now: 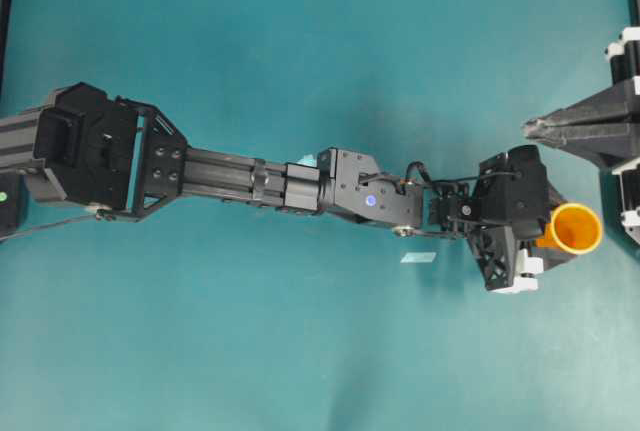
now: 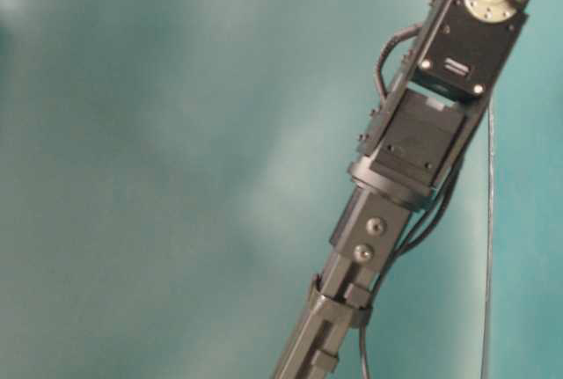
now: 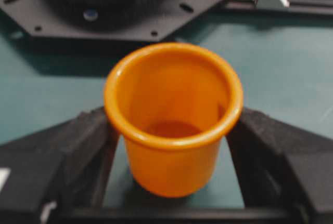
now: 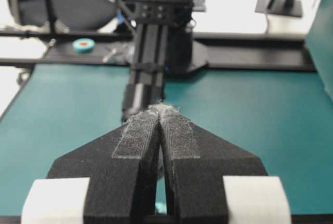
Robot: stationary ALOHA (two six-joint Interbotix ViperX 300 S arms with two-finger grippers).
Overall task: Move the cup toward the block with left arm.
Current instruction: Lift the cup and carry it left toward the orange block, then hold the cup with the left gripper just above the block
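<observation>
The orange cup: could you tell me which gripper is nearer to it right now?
Left. The left gripper has its fingers on either side of the cup. The right gripper, jaws together, sits apart from it, higher up in the overhead view.

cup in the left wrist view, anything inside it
The cup looks empty: only its orange inner wall and bottom show. The near part of the bottom is hidden behind the front rim, so something small lying there can't be ruled out.

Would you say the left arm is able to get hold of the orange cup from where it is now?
Probably yes. In the left wrist view the cup stands upright between the left gripper's fingers, one at each side, nothing between them; full contact isn't certain.
</observation>
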